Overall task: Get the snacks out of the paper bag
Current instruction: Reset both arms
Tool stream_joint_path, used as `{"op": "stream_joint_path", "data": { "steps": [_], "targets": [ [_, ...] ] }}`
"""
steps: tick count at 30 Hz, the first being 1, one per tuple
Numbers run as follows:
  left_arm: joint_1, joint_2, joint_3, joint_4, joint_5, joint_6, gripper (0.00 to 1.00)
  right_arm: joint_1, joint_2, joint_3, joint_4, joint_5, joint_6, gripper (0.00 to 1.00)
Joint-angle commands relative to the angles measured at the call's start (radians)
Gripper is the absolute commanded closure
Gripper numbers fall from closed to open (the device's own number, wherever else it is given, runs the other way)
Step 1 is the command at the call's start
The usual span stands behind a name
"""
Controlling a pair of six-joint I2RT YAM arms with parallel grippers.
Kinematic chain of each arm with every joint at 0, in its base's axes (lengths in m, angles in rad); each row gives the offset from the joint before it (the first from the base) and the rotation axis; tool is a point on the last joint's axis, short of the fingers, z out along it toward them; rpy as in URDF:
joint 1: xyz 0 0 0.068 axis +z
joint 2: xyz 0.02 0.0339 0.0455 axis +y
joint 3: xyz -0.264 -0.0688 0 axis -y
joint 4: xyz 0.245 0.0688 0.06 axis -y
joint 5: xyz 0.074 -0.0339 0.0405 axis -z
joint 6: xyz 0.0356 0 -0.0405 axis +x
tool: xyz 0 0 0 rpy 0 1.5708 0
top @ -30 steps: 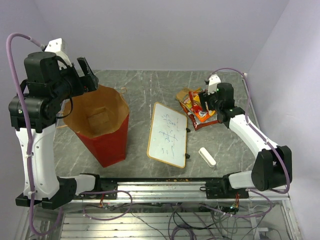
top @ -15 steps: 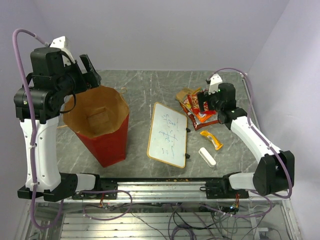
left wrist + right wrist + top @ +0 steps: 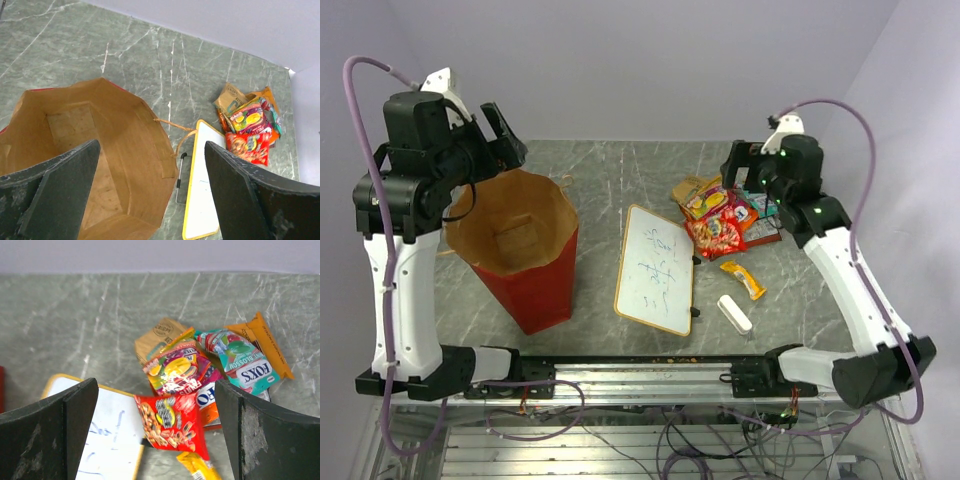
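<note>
The paper bag stands upright at the left, red outside, mouth wide open. In the left wrist view only brown paper shows inside the bag. My left gripper hovers open above the bag's far rim, nothing between its fingers. The snacks lie heaped on the table at the right: a red packet, a teal packet, a brown one and more. An orange-yellow bar lies apart, nearer the front. My right gripper hangs open above the heap, holding nothing.
A wood-framed whiteboard lies between the bag and the snacks. A white eraser block sits near the front right, close to the orange-yellow bar. The bag's string handle hangs toward the whiteboard.
My right gripper opened and rose from the snack heap. The orange-yellow bar dropped onto the table beside the eraser. My left arm shifted slightly above the bag.
</note>
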Motion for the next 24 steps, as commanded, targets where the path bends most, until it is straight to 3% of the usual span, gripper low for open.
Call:
{"op": "stream_joint_path", "data": {
  "steps": [1, 9, 24],
  "targets": [
    [-0.008, -0.057, -0.018, 0.084, -0.034, -0.033, 0.04, 0.003, -0.113, 0.121, -0.164, 0.051, 0.165, 0.0],
    [-0.008, -0.1, 0.059, 0.16, -0.179, -0.023, 0.01, 0.003, -0.201, 0.403, -0.316, 0.126, 0.134, 0.0],
    [-0.008, -0.145, 0.112, 0.186, -0.318, 0.012, 0.01, 0.003, -0.204, 0.597, -0.363, 0.246, 0.138, 0.0]
  ]
}}
